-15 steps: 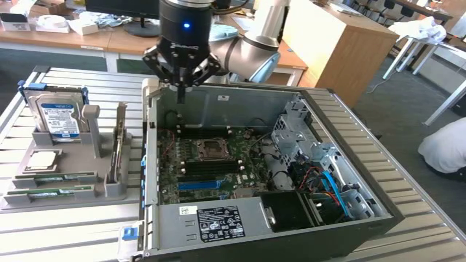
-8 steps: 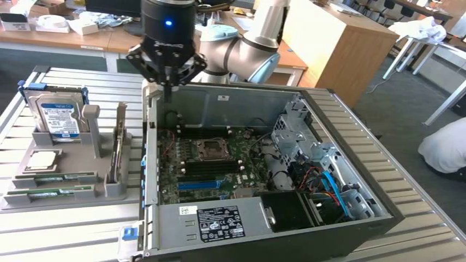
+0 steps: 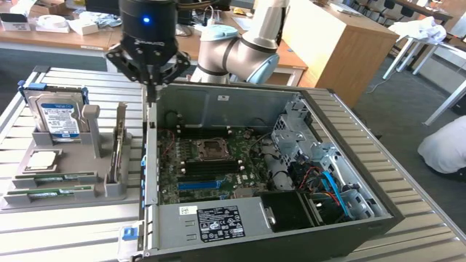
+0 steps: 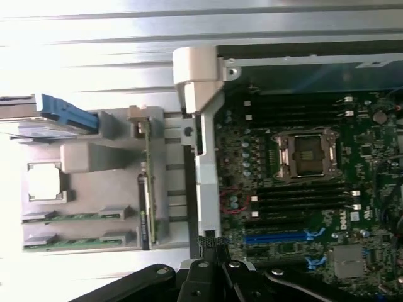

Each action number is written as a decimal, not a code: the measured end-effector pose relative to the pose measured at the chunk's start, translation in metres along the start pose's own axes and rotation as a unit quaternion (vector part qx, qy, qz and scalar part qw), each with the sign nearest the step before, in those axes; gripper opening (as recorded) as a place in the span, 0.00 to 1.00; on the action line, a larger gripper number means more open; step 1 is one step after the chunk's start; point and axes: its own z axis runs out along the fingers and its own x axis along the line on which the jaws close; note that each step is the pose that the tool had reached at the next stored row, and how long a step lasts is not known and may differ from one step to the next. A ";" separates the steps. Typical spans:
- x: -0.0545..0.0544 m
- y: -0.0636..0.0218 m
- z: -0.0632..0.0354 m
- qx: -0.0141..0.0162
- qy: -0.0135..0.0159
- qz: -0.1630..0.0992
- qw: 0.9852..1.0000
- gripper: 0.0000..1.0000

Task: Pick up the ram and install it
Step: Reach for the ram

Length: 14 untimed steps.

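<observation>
Two ram sticks, long thin green boards, lie side by side in the grey holder [image 3: 109,188]: one ram [image 3: 54,178] [image 4: 75,217] and a second ram [image 3: 49,192] [image 4: 75,240] beside it. My gripper [image 3: 150,94] [image 4: 211,244] hangs shut with nothing between its fingers. It is above the open computer case's wall [image 3: 151,136] on the exterior view's left, between the holder and the motherboard [image 3: 211,164] [image 4: 302,182]. Black memory slots [image 3: 211,167] [image 4: 296,201] run beside the processor socket [image 3: 213,146] [image 4: 308,154].
The holder also carries a hard drive [image 3: 58,117], a square silver processor chip [image 3: 42,159] [image 4: 45,181] and an upright card [image 3: 117,150] [image 4: 148,189]. A power supply [image 3: 211,221] and cables fill the case's near side. A person [image 3: 444,147] crouches at the exterior view's right.
</observation>
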 end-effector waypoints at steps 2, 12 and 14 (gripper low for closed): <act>0.006 -0.0005 -0.0001 0.000 0.000 0.000 1.000 0.10; 0.037 -0.0028 -0.0009 0.000 0.000 0.000 1.000 0.10; 0.043 -0.0032 -0.0010 0.000 0.000 0.000 1.000 0.10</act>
